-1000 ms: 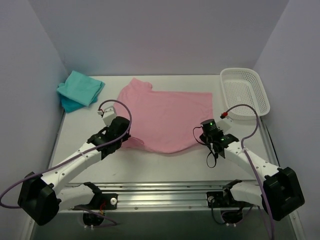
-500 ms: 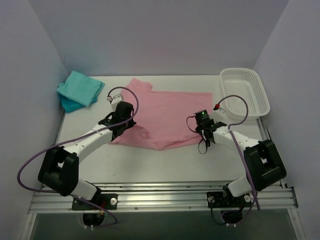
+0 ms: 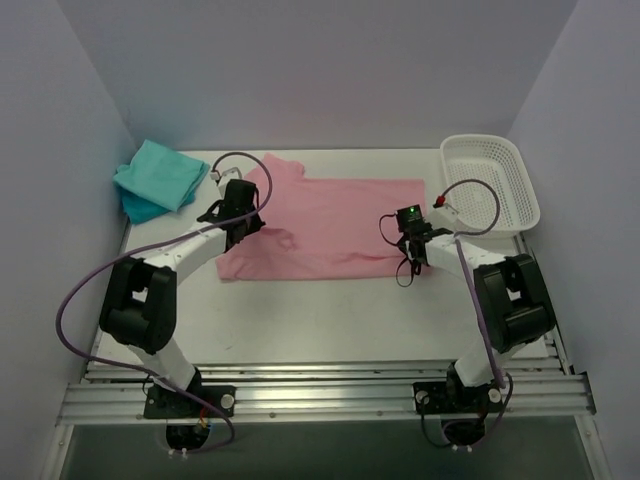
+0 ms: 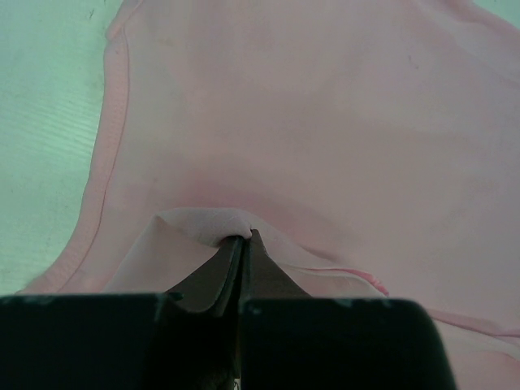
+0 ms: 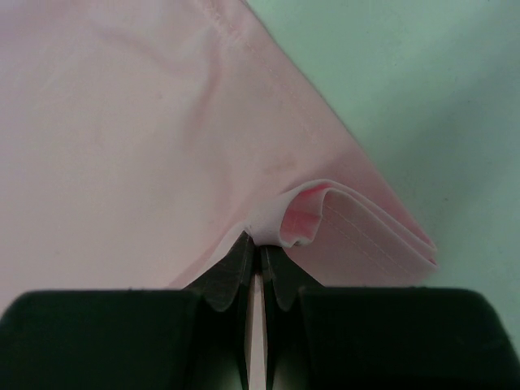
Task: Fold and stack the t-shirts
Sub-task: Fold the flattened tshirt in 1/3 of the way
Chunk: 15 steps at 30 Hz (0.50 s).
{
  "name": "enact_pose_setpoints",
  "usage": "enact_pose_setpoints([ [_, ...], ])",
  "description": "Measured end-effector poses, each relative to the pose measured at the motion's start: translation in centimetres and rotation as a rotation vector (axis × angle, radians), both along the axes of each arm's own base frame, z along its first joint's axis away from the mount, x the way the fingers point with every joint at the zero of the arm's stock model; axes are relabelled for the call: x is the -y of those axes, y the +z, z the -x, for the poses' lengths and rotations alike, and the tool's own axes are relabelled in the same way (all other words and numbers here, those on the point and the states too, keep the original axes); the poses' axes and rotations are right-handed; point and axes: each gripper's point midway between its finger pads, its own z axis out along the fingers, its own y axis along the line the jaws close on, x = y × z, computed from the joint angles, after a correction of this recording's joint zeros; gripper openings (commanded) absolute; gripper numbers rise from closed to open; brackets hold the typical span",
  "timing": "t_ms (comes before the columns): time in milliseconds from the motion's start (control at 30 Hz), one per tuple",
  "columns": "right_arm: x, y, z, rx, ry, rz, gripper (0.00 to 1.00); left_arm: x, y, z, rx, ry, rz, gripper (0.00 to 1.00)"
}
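At mid-table, a light pink t-shirt is held pinched at both sides, partway through a fold.

Across the table the shirt is spread nearly flat, and its near strip appears to be doubled over. The left gripper is pressed together on a raised tuck of cloth near the sleeve side. The right gripper is clamped the same way on a layered fold at the opposite edge. Folded teal and blue t-shirts are seen at the far left corner, and a white mesh basket at the far right. The fabric is judged to be light, thin and limp: no shape will be kept between the two grips, so sagging and wrinkling are to be expected. Hold is best taken at hems and corners, with all layers caught together and both sides carried evenly.
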Motion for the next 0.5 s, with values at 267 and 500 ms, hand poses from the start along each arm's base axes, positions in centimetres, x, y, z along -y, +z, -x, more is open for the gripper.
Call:
enact_pose_setpoints([
  [267, 0.4, -1.2, -1.8, -0.011, -0.017, -0.003, 0.00, -0.2, -0.8, -2.9, -0.012, -0.023, -0.012, 0.02],
  [500, 0.7, -1.1, -2.7, -0.004, -0.023, -0.011, 0.00, -0.5, -0.3, -4.7, 0.002, -0.039, -0.016, 0.02],
])
